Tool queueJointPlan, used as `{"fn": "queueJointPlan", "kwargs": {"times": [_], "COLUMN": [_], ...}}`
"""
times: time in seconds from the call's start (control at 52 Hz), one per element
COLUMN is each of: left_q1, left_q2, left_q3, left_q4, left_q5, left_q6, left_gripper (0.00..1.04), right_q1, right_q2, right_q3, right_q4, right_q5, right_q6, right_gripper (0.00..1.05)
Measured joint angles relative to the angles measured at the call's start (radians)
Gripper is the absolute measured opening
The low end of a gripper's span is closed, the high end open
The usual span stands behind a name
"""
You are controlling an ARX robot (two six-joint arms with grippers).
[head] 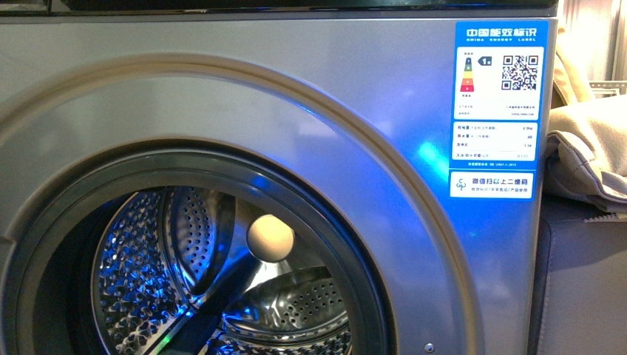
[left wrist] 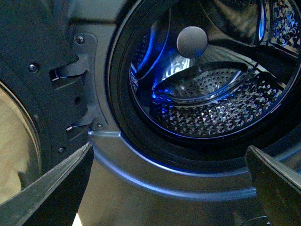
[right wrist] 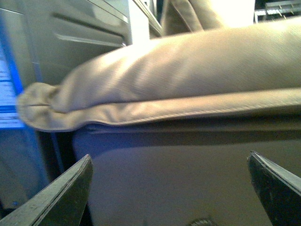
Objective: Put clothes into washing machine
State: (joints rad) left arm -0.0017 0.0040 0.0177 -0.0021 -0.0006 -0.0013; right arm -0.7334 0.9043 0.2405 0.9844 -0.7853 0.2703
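Left gripper: your left gripper (left wrist: 168, 155) is spread wide. Both dark fingers sit at the edges of its view with nothing between them.
Right gripper: your right gripper (right wrist: 169, 157) is spread just as wide and is empty too.
Ahead of right: a beige cloth with a stitched edge (right wrist: 178, 70) lies across your fingers' line, its seam running from one finger towards the other. That's not your target. Just under it is a flat dark grey surface (right wrist: 188, 179).
Ahead of left: you're facing the large silver-grey front-loading washing machine (left wrist: 141, 188). Its black hinged door (left wrist: 51, 89) is swung open beside the mouth.
Drum: the perforated shiny steel drum (left wrist: 211, 108) lies straight beyond your left fingers. No fabric shows in the part you can see.
Clothes: the soft black-to-dark-grey garment shows plainly in no view. You can't tell whether that dark grey surface is the garment or a seat, so its long axis can't be read.
Nearer arm: probably the right, if the garment is there, because that dark patch sits just beside the machine's right flank. The left is already lined up on the mouth.
Far back: a pale round disc (head: 270, 238) sits at the drum's rear.
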Motion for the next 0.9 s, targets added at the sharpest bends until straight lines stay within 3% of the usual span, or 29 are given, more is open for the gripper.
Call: {"fn": "queueJointPlan", "kwargs": {"times": [0.192,0.25,0.288,0.5,0.73,0.903], "left_q1": [0.0,0.0,0.0,0.0,0.0,0.0], "left_q2": [0.0,0.0,0.0,0.0,0.0,0.0], "left_q3": [0.0,0.0,0.0,0.0,0.0,0.0], "left_q4": [0.0,0.0,0.0,0.0,0.0,0.0], "left_q5": [0.0,0.0,0.0,0.0,0.0,0.0], "left_q6": [0.0,0.0,0.0,0.0,0.0,0.0], "left_gripper": [0.98,0.98,0.98,0.98,0.98,0.98], "right_q1": [-0.048,-0.065,-0.076,-0.126,-0.131,-0.131], "right_q2": [0.249,0.401,0.472,0.789,1.16,1.413], "right_q3": [0.232,0.33,0.356,0.418,0.518,0.614], "right_q4": [-0.48,-0.697,-0.742,-0.703,-0.519,-0.486], "right_q5": [-0.022,0.003,0.025,0.109,0.257,0.311], "right_q6": [-0.243,-0.418,-0.49,-0.682,-0.743,-0.751], "right_gripper": [0.97,0.97,0.97,0.97,0.97,0.97]}}
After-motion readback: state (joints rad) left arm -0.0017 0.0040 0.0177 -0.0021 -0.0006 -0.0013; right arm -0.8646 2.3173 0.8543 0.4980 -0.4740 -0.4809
